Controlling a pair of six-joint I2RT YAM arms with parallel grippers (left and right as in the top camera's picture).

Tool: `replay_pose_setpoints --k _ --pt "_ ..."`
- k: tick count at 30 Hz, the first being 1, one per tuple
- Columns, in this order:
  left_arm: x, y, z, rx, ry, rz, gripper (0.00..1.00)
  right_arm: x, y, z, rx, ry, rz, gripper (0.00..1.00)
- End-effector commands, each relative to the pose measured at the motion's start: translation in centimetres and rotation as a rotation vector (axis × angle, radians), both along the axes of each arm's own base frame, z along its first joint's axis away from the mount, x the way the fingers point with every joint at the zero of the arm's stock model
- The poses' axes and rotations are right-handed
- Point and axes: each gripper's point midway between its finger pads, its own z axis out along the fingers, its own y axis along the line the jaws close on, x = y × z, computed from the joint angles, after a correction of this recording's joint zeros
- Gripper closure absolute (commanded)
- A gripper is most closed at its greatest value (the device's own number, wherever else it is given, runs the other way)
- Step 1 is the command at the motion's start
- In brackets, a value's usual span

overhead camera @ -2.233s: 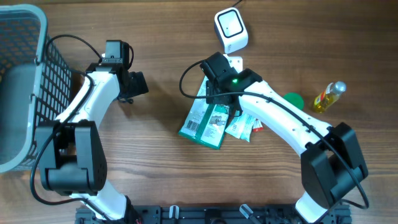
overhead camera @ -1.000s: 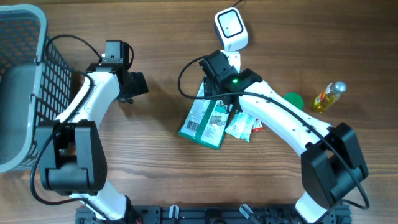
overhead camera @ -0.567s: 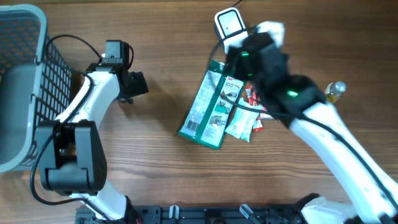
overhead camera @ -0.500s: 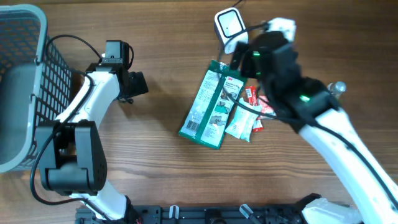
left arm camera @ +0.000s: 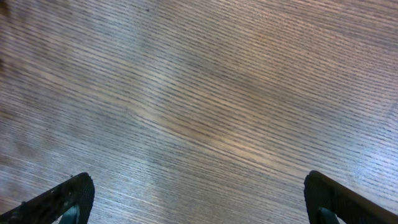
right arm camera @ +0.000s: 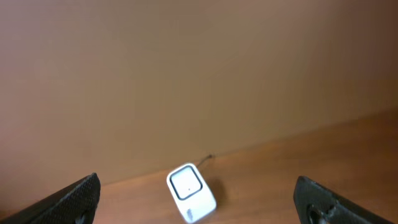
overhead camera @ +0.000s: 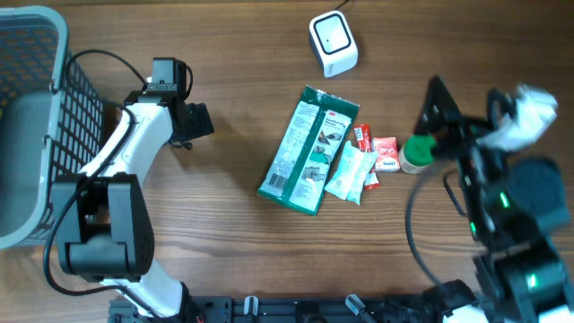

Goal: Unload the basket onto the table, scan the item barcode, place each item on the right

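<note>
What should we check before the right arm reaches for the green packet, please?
1. Right arm's fingers open and empty: ok.
2. Left arm's fingers out of the way: ok, open over the bare wooden table, apart from the packet.
3. Flat green plastic packet free to grasp: cannot tell; small white sachets lie along its right edge, possibly touching.
4. Barcode facing up: cannot tell; a pale label at the packet's end nearer the robot is too small to read.
5. White square barcode scanner unobstructed: ok, nothing on it.
</note>
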Motion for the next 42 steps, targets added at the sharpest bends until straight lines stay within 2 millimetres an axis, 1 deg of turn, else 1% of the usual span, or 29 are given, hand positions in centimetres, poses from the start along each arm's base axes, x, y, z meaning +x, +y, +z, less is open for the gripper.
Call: replay_pose_setpoints --k 1,5,7,10,17,19,21,25,28,30,31,32,38,39,40,41,42 --pt "-0.1 0.4 0.3 0.009 -0.009 0.003 0.0 -3.4 0.0 0.7 -0.117 -0.154 0.077 0.0" --pt "-0.1 0.4 0.3 0.009 -0.009 0.003 0.0 -6.3 -1.0 0.5 -0.225 -0.27 0.053 0.0" --pt "-0.1 0.4 0.3 0.009 -0.009 0.003 0.0 -7.1 -1.4 0.2 -0.246 -0.311 0.029 0.0" --pt "-0.1 0.4 0.3 0.009 -0.008 0.003 0.0 -7.9 -1.8 -0.1 -0.247 -0.37 0.008 0.0" --pt "-0.1 0.4 0.3 0.009 -0.008 0.003 0.0 -9.8 -1.4 -0.2 -0.261 -0.601 0.01 0.0" --pt "-0.1 0.4 0.3 0.009 -0.009 0.003 0.0 -10.3 -1.4 -1.0 -0.261 -0.644 0.006 0.0" --pt "-0.1 0.4 0.3 0.009 -0.009 0.003 0.0 -9.9 -1.4 -1.8 -0.26 -0.651 0.005 0.0" --pt "-0.1 0.4 0.3 0.009 -0.009 0.003 0.0 -8.4 -1.2 -4.7 -0.264 -0.592 0.021 0.0" --pt "-0.1 0.4 0.3 0.009 -0.008 0.003 0.0 -7.1 -1.1 -7.4 -0.268 -0.514 0.033 0.0" --pt "-0.1 0.4 0.3 0.009 -0.008 0.003 0.0 -6.5 -1.0 -8.9 -0.269 -0.482 0.038 0.0" --pt "-0.1 0.4 0.3 0.009 -0.009 0.003 0.0 -6.1 -1.0 -10.0 -0.271 -0.457 0.042 0.0" --pt "-0.1 0.4 0.3 0.009 -0.008 0.003 0.0 -5.8 -1.0 -10.7 -0.273 -0.438 0.044 0.0" --pt "-0.1 0.4 0.3 0.009 -0.009 0.003 0.0 -4.2 -0.8 -16.3 -0.293 -0.2 0.085 0.0" --pt "-0.1 0.4 0.3 0.009 -0.009 0.003 0.0 -4.0 -0.4 -18.0 -0.321 -0.136 0.113 0.0" --pt "-0.1 0.4 0.3 0.009 -0.008 0.003 0.0 -3.9 -0.1 -19.1 -0.344 -0.099 0.136 0.0" --pt "-0.1 0.4 0.3 0.009 -0.008 0.003 0.0 -4.0 0.3 -20.6 -0.377 -0.042 0.169 0.0" --pt "-0.1 0.4 0.3 0.009 -0.009 0.003 0.0 -4.0 0.3 -20.4 -0.379 -0.053 0.17 0.0"
